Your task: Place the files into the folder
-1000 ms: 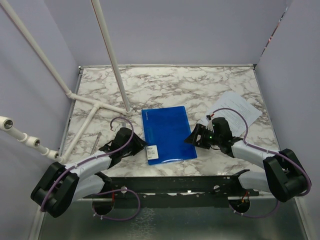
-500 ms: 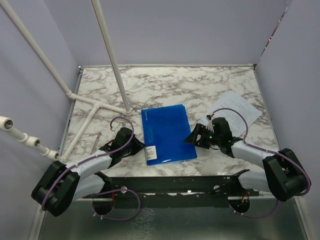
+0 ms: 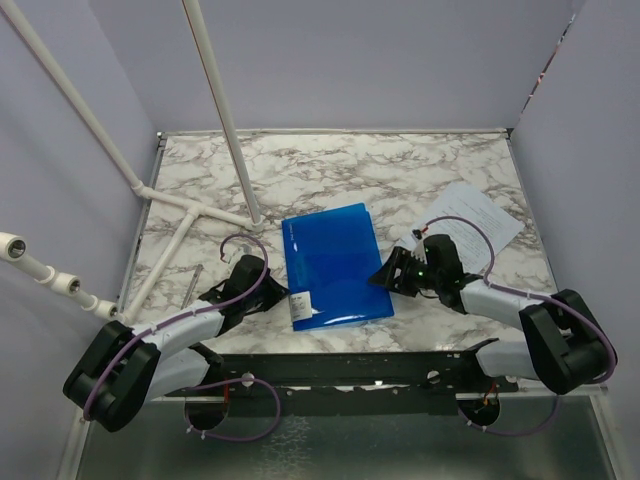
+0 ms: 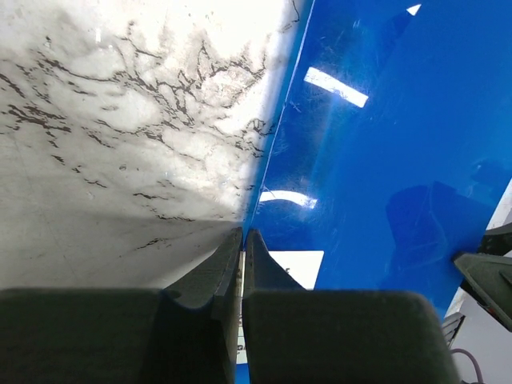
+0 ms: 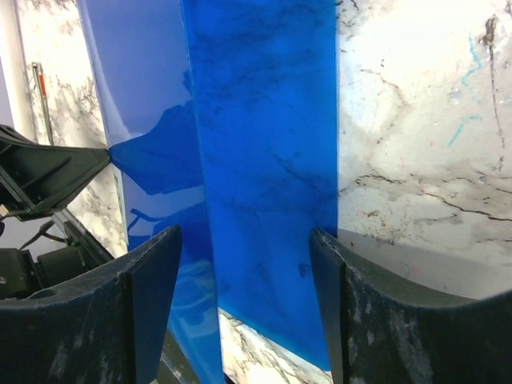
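My left jaws are clamped on the left edge of the folder (image 3: 335,265), my right jaws apart astride its right edge; its long axis runs between them. The files (image 3: 480,215) lie behind my right jaws, nearer that arm

Jaws wide apart, folder (image 5: 264,160) edge between; cover perhaps lifted; marble table (image 5: 424,144) right.

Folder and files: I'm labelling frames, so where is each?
the folder (image 3: 335,262), top view, middle of its blue cover.
the files (image 3: 490,208), top view, centre of the white sheet.
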Controlling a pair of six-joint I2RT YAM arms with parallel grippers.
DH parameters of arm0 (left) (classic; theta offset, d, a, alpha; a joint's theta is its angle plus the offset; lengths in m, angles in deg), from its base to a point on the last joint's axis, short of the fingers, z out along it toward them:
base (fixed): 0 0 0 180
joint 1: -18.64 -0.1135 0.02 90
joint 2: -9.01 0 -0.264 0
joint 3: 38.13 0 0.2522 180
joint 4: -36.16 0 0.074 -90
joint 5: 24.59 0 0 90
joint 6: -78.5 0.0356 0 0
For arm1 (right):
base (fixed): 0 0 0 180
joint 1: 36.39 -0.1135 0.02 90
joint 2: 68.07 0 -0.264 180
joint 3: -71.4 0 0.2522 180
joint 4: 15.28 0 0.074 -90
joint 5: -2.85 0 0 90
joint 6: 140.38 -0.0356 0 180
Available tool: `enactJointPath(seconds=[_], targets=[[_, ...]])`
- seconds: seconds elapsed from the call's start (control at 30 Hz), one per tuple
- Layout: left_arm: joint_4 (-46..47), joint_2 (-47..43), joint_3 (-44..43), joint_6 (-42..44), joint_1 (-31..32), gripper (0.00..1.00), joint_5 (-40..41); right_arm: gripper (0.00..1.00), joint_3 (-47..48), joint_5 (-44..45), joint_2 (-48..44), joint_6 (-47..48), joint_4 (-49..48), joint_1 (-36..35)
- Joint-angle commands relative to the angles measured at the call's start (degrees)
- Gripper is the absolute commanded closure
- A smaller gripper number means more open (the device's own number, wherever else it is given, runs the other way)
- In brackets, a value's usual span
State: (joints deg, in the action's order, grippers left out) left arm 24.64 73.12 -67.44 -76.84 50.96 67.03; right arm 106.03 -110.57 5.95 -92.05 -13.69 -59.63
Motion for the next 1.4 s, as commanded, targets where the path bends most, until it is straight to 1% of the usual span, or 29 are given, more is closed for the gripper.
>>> enactJointPath(seconds=[0.0,0.07,0.17,0.23,0.3,0.47,0.53,0.6,0.63,0.8,0.93,1.07,1.13,1.2,1.23,1.27,1.33,1.37], targets=[[-11.38,2.83,2.28,3.16,0.02,0.96,4.17,0.36,-2.82,-1.41,3.15,-0.21,2.37,-0.22],[-11.24,2.72,2.35,3.20,0.09,0.96,4.26,0.42,-3.00,-3.08,3.45,-0.78,0.80,-0.30],[-11.25,2.63,2.37,3.20,0.12,0.96,4.26,0.49,-3.87,-6.22,3.14,-2.19,-2.69,-0.42],[-11.14,2.68,2.37,3.23,0.12,0.96,4.26,0.56,-4.43,-7.69,2.56,-3.01,-4.73,-0.41],[-11.15,2.58,2.37,3.29,0.11,0.96,4.18,0.60,-5.04,-9.25,1.71,-3.75,-6.70,-0.56],[-11.06,2.42,2.54,3.37,0.17,0.96,4.17,0.74,-7.01,-14.31,-0.56,-6.62,-13.98,-0.59],[-11.12,2.32,2.62,3.38,0.18,0.96,4.12,0.82,-7.75,-15.64,-1.52,-7.83,-16.36,-0.66],[-10.98,2.18,2.70,3.44,0.17,0.96,4.09,0.95,-8.17,-16.55,-2.48,-8.76,-17.85,-0.65],[-10.90,2.07,2.72,3.46,0.18,0.96,4.02,0.99,-8.19,-16.79,-3.05,-9.04,-18.20,-0.64],[-10.77,1.51,2.98,3.52,0.15,0.96,3.91,1.00,-7.94,-17.32,-6.14,-9.15,-17.27,-0.59],[-11.90,-0.12,1.92,4.42,0.14,0.84,4.11,1.00,-5.98,-16.01,-9.62,-6.53,-11.56,-0.66],[-17.73,-3.43,-2.47,6.70,0.12,0.66,5.84,1.00,-2.02,-13.96,-12.41,-2.20,-2.34,-0.61],[-19.97,-5.15,-5.40,8.95,0.09,0.63,5.90,1.00,-0.13,-13.12,-13.53,-0.10,1.94,-0.65],[-22.54,-6.17,-8.67,11.08,-0.04,0.58,6.15,1.00,1.63,-13.29,-14.21,1.99,5.29,-0.64],[-23.76,-6.46,-10.51,12.24,-0.08,0.53,6.22,1.00,2.63,-13.36,-14.51,2.94,6.77,-0.66],[-24.78,-6.66,-12.45,13.31,-0.06,0.46,6.13,1.00,3.58,-13.44,-14.91,3.84,8.41,-0.67],[-26.94,-6.73,-16.29,15.43,-0.18,0.36,5.91,1.00,5.52,-12.91,-15.84,5.72,11.61,-1.09],[-27.54,-6.68,-18.05,16.52,-0.15,0.31,5.36,1.00,6.58,-12.17,-16.45,6.82,14.43,-1.43]])
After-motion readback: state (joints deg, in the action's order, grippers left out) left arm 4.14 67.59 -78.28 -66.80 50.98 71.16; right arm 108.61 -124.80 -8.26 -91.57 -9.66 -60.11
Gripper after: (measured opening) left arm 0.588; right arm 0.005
